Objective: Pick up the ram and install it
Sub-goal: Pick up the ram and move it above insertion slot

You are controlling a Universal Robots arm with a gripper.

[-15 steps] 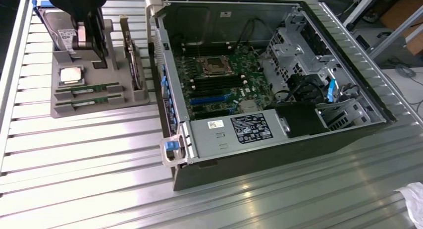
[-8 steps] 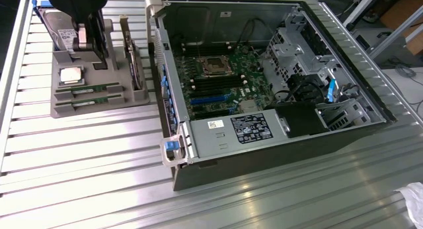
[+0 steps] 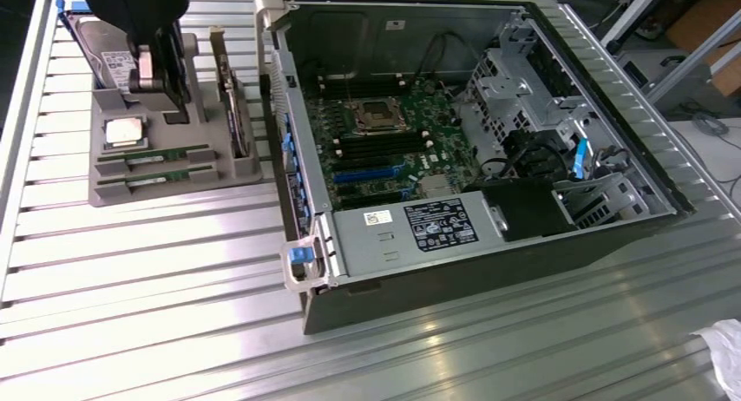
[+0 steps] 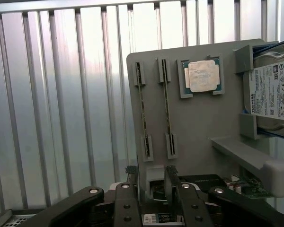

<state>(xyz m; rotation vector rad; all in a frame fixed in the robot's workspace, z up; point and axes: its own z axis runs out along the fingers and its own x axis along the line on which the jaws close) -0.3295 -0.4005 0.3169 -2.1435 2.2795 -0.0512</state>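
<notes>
Currently, no step of the task is complete. The ram [image 3: 156, 158] lies on edge in its slot on the gray holder [image 3: 173, 195], with a second stick [image 3: 156, 182] in the parallel slot just beside it. Each stick is seated in the holder's clips at both ends. Judge the pick-up as not yet made and the installation as wholly outstanding. The long black memory slots [image 3: 373, 146] on the motherboard, inside the open computer case [image 3: 487, 275], carry no green stick as far as you can see.

Check the gripper [image 4: 151, 182]. Its jaws stand wide apart and hold nothing. A gray upright part of the holder shows in the gap between them; whether it is touched cannot be told. In the exterior view the gripper hangs low over the far part of the holder, near the hard drive [image 3: 99, 49]. The processor chip [image 3: 125, 132] lies off to one side, not between it and the ram. The ram is therefore near the gripper but apart from it, touched by neither finger. In the wrist view both sticks run lengthwise away from the jaws, their near ends just ahead of them.
</notes>
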